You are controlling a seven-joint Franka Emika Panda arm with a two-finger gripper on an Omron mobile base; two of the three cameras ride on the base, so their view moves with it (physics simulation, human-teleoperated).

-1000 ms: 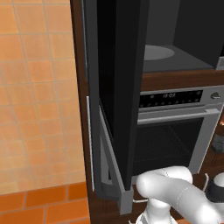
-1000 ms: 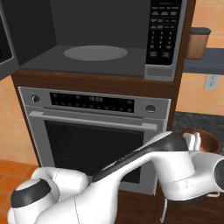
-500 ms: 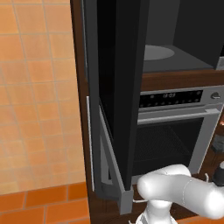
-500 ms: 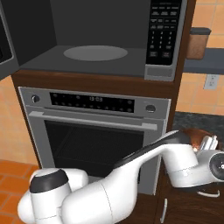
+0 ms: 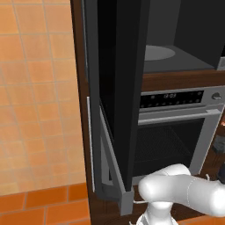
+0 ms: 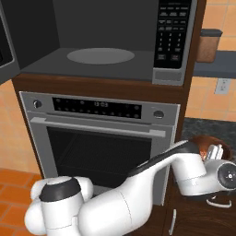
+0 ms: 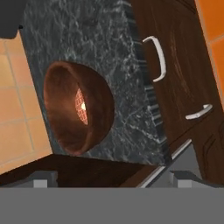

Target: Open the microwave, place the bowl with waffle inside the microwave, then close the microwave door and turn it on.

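1. Between the gripper's [image 7: 112, 179] two tips there is nothing. The jaws stand spread wide, and they hold and touch nothing.
2. Just ahead of the tips, along the line the hand looks, sits the bowl [image 7: 78, 113] on a dark marbled counter [image 7: 87, 39]. It is near the gripper but still apart from it. From the right base camera, the pale fingers rise just beside the bowl's rim.
3. Over the last second the arm has swung further out to the side and the hand has turned towards the bowl. The bowl itself has not shifted. I judge that the door step is over and the reach for the bowl is under way, with the grasp not yet made.
4. The bowl is round, so it has no long axis to line up with. Its mouth faces up from the counter and only looks sideways in the hand camera because that camera is rolled. The waffle [image 7: 80, 110] lies in its hollow as a pale orange grid.
5. Beyond the bowl and across the counter's edge is a dark wood cabinet front with two pale handles [image 7: 157, 59].
6. Well away from the gripper, up and to the other side, the microwave [image 6: 173, 41] is open above the oven [image 6: 99, 138]. Its turntable [image 6: 100, 56] is bare.
7. Farthest off, the microwave door [image 5: 118, 88] hangs swung fully out, as it did a second ago, so the way in is free.
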